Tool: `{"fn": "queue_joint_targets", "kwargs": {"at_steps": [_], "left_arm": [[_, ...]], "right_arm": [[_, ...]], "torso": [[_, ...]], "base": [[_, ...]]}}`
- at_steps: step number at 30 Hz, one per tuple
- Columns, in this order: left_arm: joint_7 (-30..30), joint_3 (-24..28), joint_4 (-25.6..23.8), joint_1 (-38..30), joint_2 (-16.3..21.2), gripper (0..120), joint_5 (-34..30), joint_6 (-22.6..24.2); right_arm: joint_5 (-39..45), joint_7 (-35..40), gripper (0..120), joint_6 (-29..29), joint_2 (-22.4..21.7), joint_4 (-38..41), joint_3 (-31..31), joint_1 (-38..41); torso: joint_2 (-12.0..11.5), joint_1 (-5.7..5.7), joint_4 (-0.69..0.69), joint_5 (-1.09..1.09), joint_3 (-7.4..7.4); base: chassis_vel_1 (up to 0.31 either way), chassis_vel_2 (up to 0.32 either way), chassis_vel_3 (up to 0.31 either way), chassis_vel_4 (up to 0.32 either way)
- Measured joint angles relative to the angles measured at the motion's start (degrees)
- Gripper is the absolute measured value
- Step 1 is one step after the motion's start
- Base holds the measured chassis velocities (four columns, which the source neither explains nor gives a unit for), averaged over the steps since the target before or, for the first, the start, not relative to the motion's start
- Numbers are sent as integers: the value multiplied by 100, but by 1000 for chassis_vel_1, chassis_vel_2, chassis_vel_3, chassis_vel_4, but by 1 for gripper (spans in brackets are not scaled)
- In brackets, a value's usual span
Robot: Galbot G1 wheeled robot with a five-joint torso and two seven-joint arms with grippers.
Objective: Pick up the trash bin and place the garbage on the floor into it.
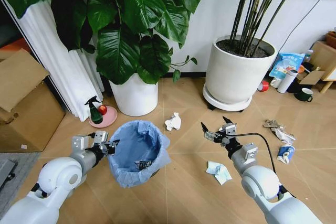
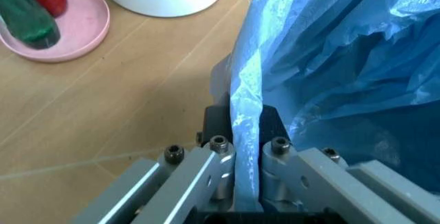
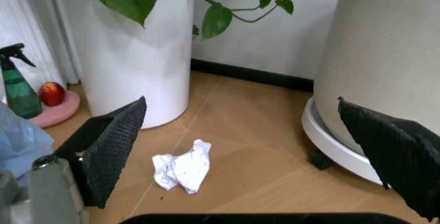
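The trash bin (image 1: pixel 137 150), dark with a crinkled light-blue bag over its rim, stands upright low in the head view, left of centre. My left gripper (image 1: pixel 107 145) is shut on its near-left rim; in the left wrist view the left gripper (image 2: pixel 246 127) pinches the blue bag (image 2: pixel 330 54). My right gripper (image 1: pixel 216 130) hovers open above the floor to the bin's right. In the right wrist view the right gripper (image 3: pixel 254 152) spreads wide above a crumpled white tissue (image 3: pixel 182 167). That tissue (image 1: pixel 173 122) lies just beyond the bin. More garbage lies to the right: a white-blue wrapper (image 1: pixel 218 171), crumpled scraps (image 1: pixel 275 126), a blue-white wrapper (image 1: pixel 286 153).
A white plant pot (image 1: pixel 135 97) stands behind the bin, and a larger pot on a wheeled base (image 1: pixel 234 74) is at back right. A pink dish (image 1: pixel 103 118) holds a green spray bottle (image 1: pixel 95 112). Cardboard boxes (image 1: pixel 23 103) sit at left. A dark mug (image 1: pixel 304 94) stands far right.
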Motion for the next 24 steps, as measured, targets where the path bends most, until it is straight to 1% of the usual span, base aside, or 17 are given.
{"fn": "queue_joint_targets", "kwargs": {"at_steps": [24], "left_arm": [[4, 2, -7, 1, -23, 0, 0, -11]], "right_arm": [[-56, -96, 100, 76, 5, -32, 6, -70]], "torso": [[0, 0, 0, -1, 0]], "base": [[-112, 120, 116, -117]]}}
